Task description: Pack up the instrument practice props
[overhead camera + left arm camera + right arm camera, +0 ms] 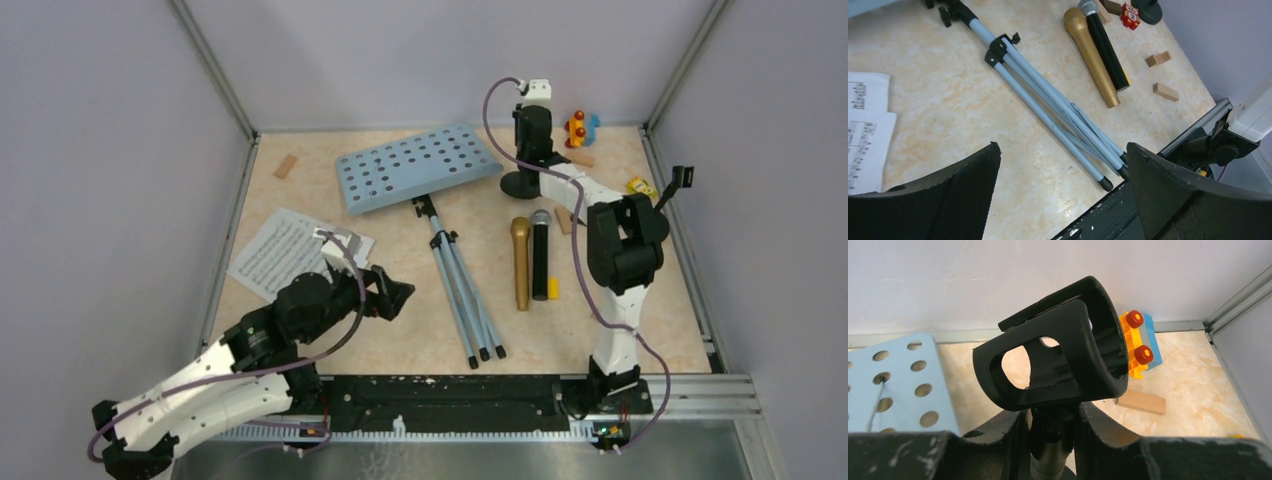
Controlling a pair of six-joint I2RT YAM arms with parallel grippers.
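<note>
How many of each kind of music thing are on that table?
Light blue hole-punched music stand, grey tripod legs: 1
Microphones: 2, gold microphone, black microphone
Black plastic mic holders: 2, gripped holder in right claw, second holder beside that arm
White printed music sheets: at least 2
Total: at least 7

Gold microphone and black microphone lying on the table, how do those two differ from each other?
The gold microphone is gold all over, head included, while the black microphone has a black body and a silver-grey mesh head. The gold one lies on the left, the black one on the right. The gold one's tail reaches closer to the robot than the black one's. Both lie flat, side by side, heads pointing away from the robot.
</note>
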